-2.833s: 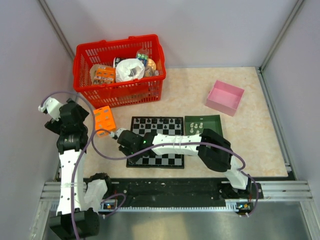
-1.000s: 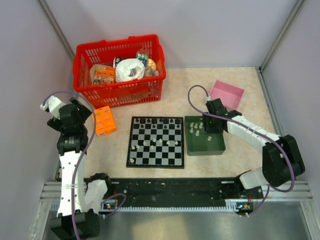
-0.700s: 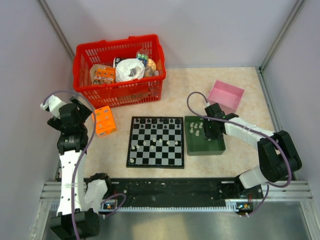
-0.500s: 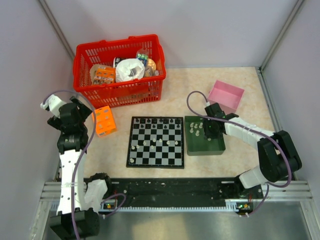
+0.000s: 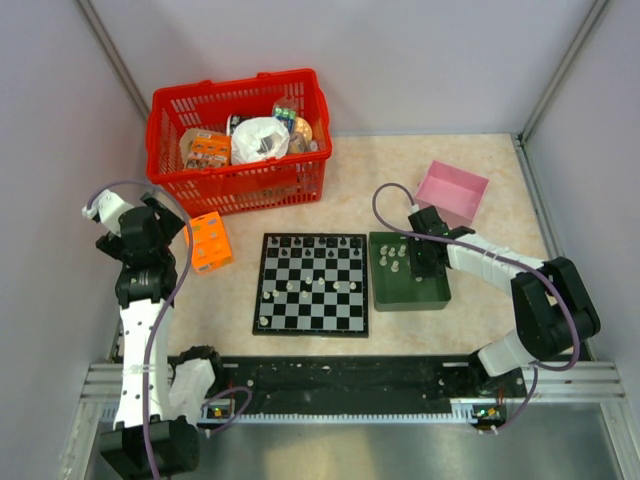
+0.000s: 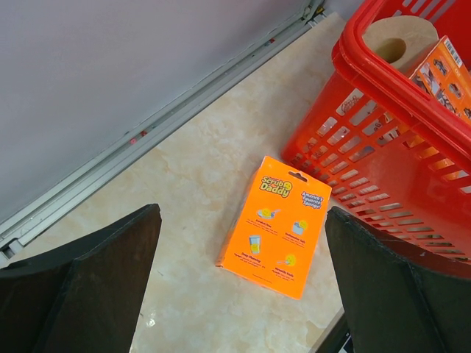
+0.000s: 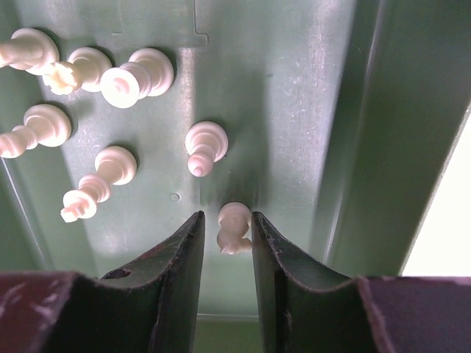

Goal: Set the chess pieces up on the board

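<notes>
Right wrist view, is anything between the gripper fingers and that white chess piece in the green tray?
Nothing visible. The white piece sits between the right gripper fingertips on the tray floor. The neighbouring piece is beyond it, outside the gap.

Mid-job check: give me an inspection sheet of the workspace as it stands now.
Surface: beige table, nothing spilled that I can see.
Job's things: board flat, many pieces on it; more white pieces in the green tray.
Clutter: red basket holding goods; orange box beside it; pink box.
Grippers: right gripper down in the tray, jaws straddling one white knight; left gripper open to the left of the orange box.
Cables: purple cable looping off each arm, clear of the board.
Surroundings: grey walls; nothing else seen.
</notes>
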Motion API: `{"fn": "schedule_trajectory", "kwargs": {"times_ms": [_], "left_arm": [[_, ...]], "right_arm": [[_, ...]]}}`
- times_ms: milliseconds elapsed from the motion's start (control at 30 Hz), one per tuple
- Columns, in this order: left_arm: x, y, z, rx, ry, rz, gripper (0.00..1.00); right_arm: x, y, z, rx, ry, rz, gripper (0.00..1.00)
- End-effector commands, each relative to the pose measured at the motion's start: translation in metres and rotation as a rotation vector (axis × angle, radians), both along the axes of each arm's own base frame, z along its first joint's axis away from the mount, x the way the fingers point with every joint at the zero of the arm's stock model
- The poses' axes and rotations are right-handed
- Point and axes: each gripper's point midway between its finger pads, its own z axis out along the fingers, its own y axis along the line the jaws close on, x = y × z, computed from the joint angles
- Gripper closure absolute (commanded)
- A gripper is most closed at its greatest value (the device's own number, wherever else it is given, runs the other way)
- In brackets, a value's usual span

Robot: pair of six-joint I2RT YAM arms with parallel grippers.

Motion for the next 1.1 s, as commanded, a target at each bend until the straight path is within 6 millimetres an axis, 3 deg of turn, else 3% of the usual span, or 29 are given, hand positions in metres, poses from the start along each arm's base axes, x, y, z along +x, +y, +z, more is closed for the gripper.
{"fn": "schedule_trajectory", "kwargs": {"times_ms": [0,267,400,667,867,967,1067], "left_arm": [[0.006,0.0,0.008,0.006,-0.041,-0.009,0.01],[0.004,0.0,0.008,0.009,-0.04,-0.007,0.01],[0.005,0.0,0.006,0.003,-0.041,-0.01,0.01],[0.008,-0.002,0.005,-0.007,-0.046,-0.022,0.01],[0.005,-0.002,0.008,-0.003,-0.051,-0.019,0.01],[0.004,-0.002,0.009,-0.004,-0.058,-0.013,0.01],[0.004,-0.002,0.007,-0.009,-0.058,-0.012,0.01]], "right_arm": [[0.014,-0.001,0.011,0.004,-0.056,-0.017,0.71],[0.015,-0.002,0.017,-0.001,-0.068,-0.018,0.79],[0.016,0.0,0.027,0.006,-0.083,-0.007,0.88],[0.017,0.022,0.067,0.028,-0.149,0.075,0.96],[0.009,0.08,0.118,0.107,-0.234,0.204,0.96],[-0.005,0.128,0.137,0.167,-0.259,0.313,0.96],[-0.027,0.185,0.134,0.198,-0.245,0.459,0.96]]}}
